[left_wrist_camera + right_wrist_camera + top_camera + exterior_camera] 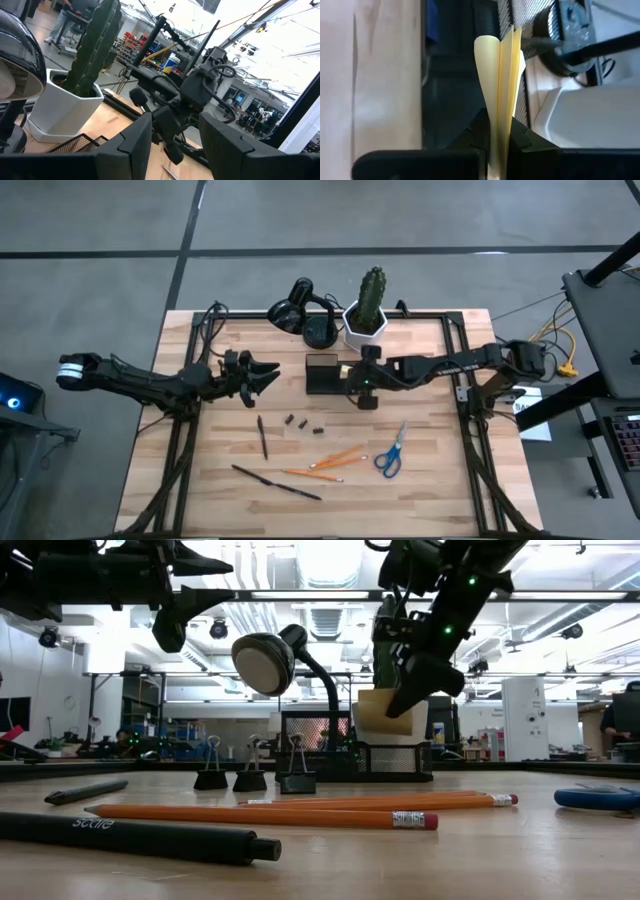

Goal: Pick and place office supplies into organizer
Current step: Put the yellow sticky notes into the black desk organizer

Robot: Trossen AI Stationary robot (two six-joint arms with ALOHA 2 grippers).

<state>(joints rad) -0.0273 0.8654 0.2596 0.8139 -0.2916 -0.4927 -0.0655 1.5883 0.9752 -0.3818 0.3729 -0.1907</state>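
1. Gripping the small yellow square sticky-note pad (502, 95), my right gripper (499, 137) has both dark fingers pinched shut on one edge of it; the pad stands edge-on between them, with its free sheets fanning apart beyond the fingertips.
2. From table height I see the pad held in the air, clear of the wooden table (220, 500), just above the black mesh rectangular organizer tray (395, 757).
3. From overhead, the right gripper sits at the tray's right edge, with the tray (322, 373) directly to its left.
4. Behind the tray I see the white hexagonal pot with a green cactus (370, 305) and the black desk lamp (300, 310).
5. In front of the tray lie three small dark binder clips (303, 423), a thin dark pen (262, 437) and a second long dark pen (277, 482) nearer the front edge.
6. Three orange pencils (335, 457) lie to the right of those, and the blue-handled scissors (391, 452) beside them.
7. My left gripper (268, 372) hangs above the table well left of the tray, fingers parted and holding nothing.
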